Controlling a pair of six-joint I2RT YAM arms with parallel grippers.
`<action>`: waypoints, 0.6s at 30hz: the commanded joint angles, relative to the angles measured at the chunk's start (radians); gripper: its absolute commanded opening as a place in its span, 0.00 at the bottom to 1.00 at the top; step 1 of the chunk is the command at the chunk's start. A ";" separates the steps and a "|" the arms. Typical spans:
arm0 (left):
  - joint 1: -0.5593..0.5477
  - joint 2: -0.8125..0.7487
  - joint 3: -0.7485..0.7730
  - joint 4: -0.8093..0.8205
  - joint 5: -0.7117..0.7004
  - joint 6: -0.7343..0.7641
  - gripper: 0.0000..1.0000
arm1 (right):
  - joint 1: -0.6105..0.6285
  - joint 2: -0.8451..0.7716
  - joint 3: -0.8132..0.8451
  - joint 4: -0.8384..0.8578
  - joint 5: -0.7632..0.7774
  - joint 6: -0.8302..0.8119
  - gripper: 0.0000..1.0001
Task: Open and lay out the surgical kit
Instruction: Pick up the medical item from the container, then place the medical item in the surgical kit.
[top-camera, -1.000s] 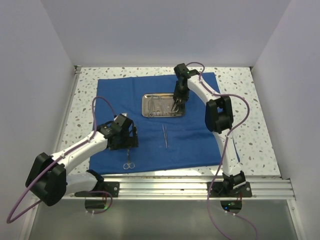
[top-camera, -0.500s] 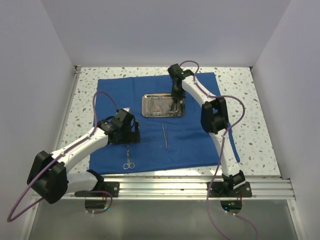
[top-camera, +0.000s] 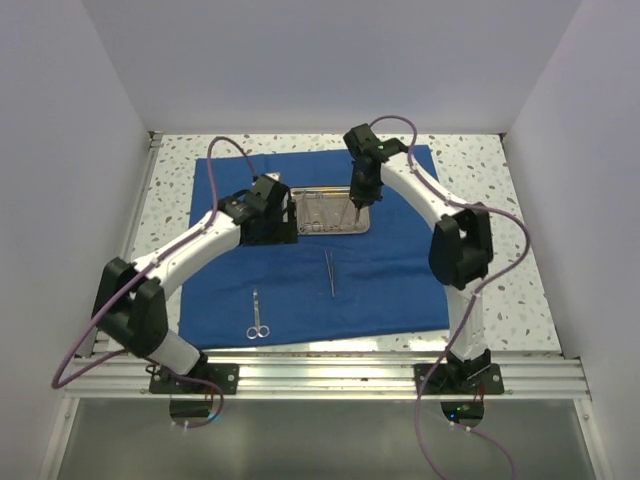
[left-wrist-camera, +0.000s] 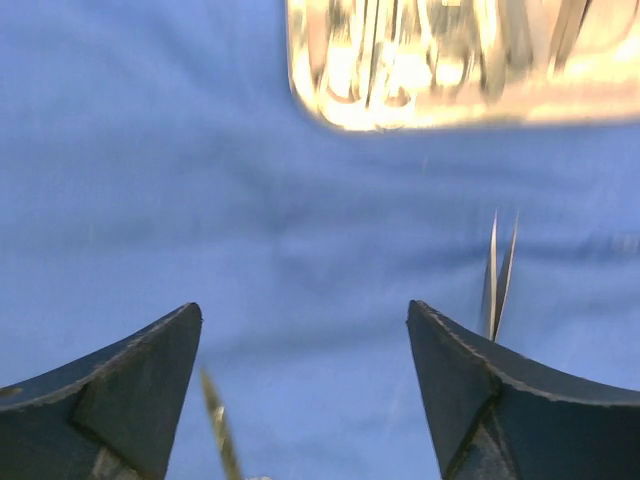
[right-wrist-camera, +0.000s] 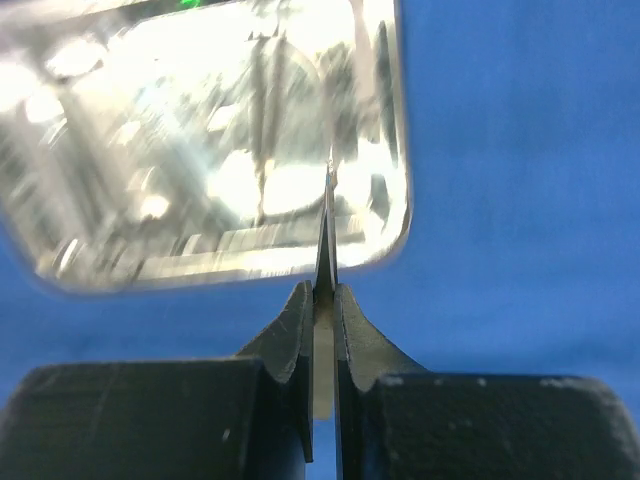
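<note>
over the steel tray (top-camera: 335, 229), upper centre, right gripper (right-wrist-camera: 322, 293) pinches a thin silver tool (right-wrist-camera: 326, 240); left gripper (left-wrist-camera: 302, 312) is spread above blue cloth (left-wrist-camera: 150, 180).

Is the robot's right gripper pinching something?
Yes, the right gripper is shut on a thin silver tool sticking out between its fingers by the tray.

The table (top-camera: 500, 190) is viewed by the top camera from above and behind the arm bases (top-camera: 195, 378). From the left wrist, the blue cloth (left-wrist-camera: 250, 200) is seen closely, facing the tray (left-wrist-camera: 450, 60). From the right wrist, the tray is framed nearer still, seemingly steeply downward. Tray and cloth are shared by all views.
</note>
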 joint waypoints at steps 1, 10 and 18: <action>0.038 0.134 0.162 0.044 -0.045 0.047 0.86 | 0.075 -0.258 -0.131 0.076 -0.061 0.042 0.00; 0.144 0.508 0.558 0.030 0.050 0.113 0.72 | 0.187 -0.461 -0.584 0.248 -0.179 0.187 0.00; 0.133 0.668 0.723 0.012 0.094 0.127 0.65 | 0.281 -0.484 -0.777 0.368 -0.216 0.219 0.00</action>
